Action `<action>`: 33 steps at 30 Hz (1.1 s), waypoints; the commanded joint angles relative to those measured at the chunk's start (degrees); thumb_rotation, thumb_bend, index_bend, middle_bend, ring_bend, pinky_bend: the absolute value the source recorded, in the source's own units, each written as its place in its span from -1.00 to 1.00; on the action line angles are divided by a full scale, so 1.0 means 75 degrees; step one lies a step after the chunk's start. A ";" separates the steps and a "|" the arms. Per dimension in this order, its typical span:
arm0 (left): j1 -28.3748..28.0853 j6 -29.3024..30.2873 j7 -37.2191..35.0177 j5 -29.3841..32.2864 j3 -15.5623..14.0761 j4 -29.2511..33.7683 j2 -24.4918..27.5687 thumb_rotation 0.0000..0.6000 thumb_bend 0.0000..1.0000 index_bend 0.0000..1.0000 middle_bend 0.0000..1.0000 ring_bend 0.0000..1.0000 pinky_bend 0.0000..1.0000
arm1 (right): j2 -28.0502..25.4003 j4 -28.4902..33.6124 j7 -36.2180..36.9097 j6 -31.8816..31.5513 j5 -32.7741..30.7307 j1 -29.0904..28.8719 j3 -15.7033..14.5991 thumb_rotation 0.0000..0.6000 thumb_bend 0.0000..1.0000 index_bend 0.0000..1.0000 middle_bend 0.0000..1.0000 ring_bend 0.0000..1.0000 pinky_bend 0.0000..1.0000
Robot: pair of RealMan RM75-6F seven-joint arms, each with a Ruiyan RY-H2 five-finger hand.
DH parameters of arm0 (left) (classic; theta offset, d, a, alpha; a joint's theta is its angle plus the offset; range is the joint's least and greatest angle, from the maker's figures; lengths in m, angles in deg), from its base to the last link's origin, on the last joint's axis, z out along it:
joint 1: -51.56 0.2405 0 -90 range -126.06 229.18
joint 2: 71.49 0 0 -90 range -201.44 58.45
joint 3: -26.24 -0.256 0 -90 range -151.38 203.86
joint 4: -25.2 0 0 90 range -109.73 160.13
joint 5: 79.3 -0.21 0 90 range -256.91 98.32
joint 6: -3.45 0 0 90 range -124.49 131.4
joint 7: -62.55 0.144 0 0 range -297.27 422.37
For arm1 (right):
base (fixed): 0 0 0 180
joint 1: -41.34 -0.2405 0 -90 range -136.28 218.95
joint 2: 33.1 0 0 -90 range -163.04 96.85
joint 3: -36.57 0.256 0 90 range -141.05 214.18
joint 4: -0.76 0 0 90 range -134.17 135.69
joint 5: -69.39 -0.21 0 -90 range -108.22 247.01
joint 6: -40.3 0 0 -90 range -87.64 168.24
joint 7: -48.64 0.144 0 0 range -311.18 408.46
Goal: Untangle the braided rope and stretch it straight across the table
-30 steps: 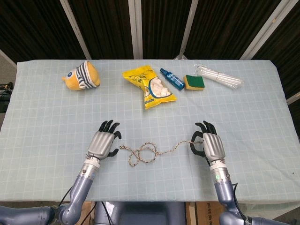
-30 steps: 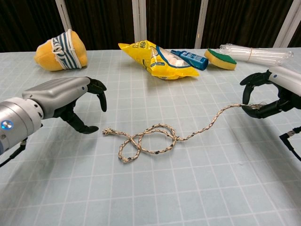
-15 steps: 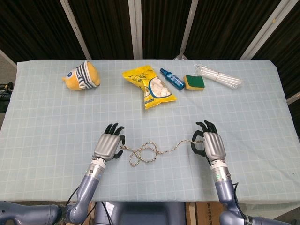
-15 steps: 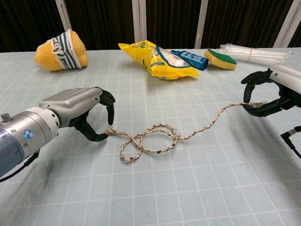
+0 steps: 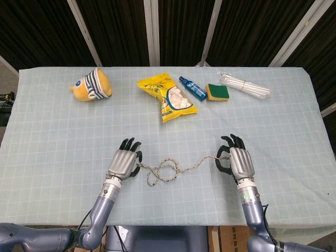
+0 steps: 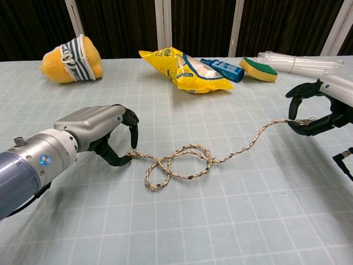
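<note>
The braided rope [image 5: 168, 170] lies on the tablecloth near the front edge, still looped in a loose knot [image 6: 179, 165] at its middle. My left hand [image 5: 125, 161] sits at the rope's left end, and in the chest view its thumb and a finger close around that end [image 6: 131, 154]. My right hand [image 5: 237, 161] pinches the right end [image 6: 298, 122] and holds it a little above the table, so the strand rises from the knot toward it. Both hands [image 6: 99, 132] [image 6: 325, 105] are level with each other, one on each side of the knot.
Along the back stand a yellow striped plush toy [image 5: 91, 84], a yellow snack bag [image 5: 168, 97], a blue spray bottle [image 5: 192, 88], a green-yellow sponge [image 5: 217, 92] and a clear packet of straws [image 5: 244, 85]. The checked tablecloth [image 5: 63, 136] covers the table.
My left hand slid right to the rope's left end and its fingers closed on it. The knot shifted slightly right. The right hand edged right, still holding its end.
</note>
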 commanded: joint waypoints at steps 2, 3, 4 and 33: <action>-0.0034 -0.0021 -0.0034 0.0053 -0.0011 -0.0066 -0.0070 1.00 -0.16 0.03 -0.71 -1.00 -1.00 | -0.0020 -0.0005 0.0008 0.0005 -0.0006 -0.0004 0.0004 1.00 -0.04 0.31 -0.60 -1.00 -1.00; -0.0048 -0.0034 -0.0048 0.0072 -0.0008 -0.0089 -0.0096 1.00 -0.16 0.03 -0.71 -1.00 -1.00 | -0.0027 -0.0003 0.0012 0.0011 -0.0013 -0.0007 0.0007 1.00 -0.04 0.31 -0.60 -1.00 -1.00; -0.0062 -0.0038 -0.0053 0.0085 -0.0006 -0.0111 -0.0119 1.00 -0.16 0.03 -0.71 -1.00 -1.00 | -0.0033 -0.0004 0.0011 0.0016 -0.0018 -0.0009 0.0007 1.00 -0.04 0.31 -0.60 -1.00 -1.00; 0.0193 0.0496 -0.0634 -0.0319 -0.0021 0.0353 0.0449 1.00 0.10 0.15 -0.63 -1.00 -1.00 | -0.0366 0.0189 0.0001 -0.0134 -0.0034 0.0092 -0.0009 1.00 -0.03 0.31 -0.59 -1.00 -1.00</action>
